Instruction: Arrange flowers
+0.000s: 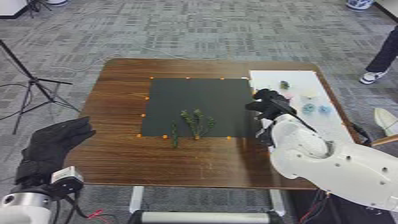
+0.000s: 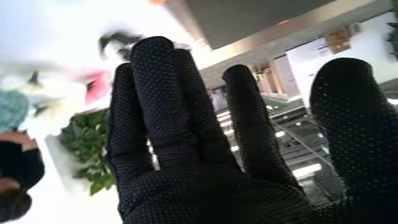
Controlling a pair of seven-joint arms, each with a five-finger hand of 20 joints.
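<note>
A: Where are the sprigs?

B: On the bench [image 1: 115,165], at the near edge of the black sheet [image 1: 169,107]. There are 2: the slim sprig [image 1: 174,137] on the left, the branched sprig [image 1: 198,125] just to its right. The slim sprig reaches past the sheet's edge onto bare wood.

A: How do they lie?

B: Flat, with the slim sprig's length running near to far. The branched sprig's leafy ends fan out toward the far side.

A: And the flowers?

B: On the white sheet [image 1: 308,126], along the bench's right side. I see a pale flower [image 1: 309,94], with a teal flower [image 1: 308,107] nearer the robot and a blue flower [image 1: 325,110] beside that. A small dark clump [image 1: 284,85] lies farther off.

A: What about the right robot hand [image 1: 269,103]?

B: Released, its fingers straight and spread. It is at the black sheet's right edge, beside the white sheet. The wrist view has a blurred pink flower [image 2: 96,86] beyond its fingers, near white petals.

A: The left robot hand [image 1: 51,146]?

B: Released too, fingers relaxed, well apart from the sprigs, by the bench's near left corner.
</note>
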